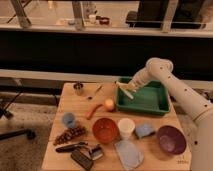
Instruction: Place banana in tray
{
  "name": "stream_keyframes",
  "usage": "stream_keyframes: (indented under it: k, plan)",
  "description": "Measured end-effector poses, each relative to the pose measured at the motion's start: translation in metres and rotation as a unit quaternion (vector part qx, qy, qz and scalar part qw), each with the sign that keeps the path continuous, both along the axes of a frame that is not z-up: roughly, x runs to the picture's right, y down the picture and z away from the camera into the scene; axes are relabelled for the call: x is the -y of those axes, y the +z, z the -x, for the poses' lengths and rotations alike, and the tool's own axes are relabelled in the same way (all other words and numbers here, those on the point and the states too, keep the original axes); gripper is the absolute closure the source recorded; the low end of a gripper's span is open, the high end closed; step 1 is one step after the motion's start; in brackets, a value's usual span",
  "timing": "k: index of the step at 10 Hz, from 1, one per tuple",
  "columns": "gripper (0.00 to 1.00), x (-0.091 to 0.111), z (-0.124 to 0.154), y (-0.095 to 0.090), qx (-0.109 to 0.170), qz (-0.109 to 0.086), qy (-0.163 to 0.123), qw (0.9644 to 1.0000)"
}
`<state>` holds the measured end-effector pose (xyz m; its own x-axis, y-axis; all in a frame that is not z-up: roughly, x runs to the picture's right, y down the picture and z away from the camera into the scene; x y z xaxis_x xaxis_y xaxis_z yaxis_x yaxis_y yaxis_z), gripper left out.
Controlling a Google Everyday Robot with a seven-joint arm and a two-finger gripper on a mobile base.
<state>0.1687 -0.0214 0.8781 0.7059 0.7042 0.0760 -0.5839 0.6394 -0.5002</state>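
Note:
The pale yellow-cream banana [125, 91] is held at the left end of the green rectangular tray [150, 102]. My gripper [131, 88] reaches down from the white arm on the right and is shut on the banana, well above the tray's floor. The tray stands at the table's back right.
On the wooden table [75, 107]: an orange carrot-like stick [93, 111], a round yellow-orange fruit [109, 104], a red bowl [105, 130], a white cup [126, 127], a purple bowl [171, 139], a blue cup [68, 119], grapes [69, 135], a metal cup [78, 88], cloths and utensils.

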Motion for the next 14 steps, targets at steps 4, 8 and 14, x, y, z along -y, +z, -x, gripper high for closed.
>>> stream_keyframes:
  k: [4,8,14]
  plan:
    - [1.00,-0.011,-0.037,0.008,-0.013,0.016,0.019,0.9996]
    - [0.95,-0.021,-0.058,0.010,0.003,0.015,0.013,0.9998]
    - [0.35,-0.023,-0.046,0.000,0.041,-0.003,-0.021,0.9989]
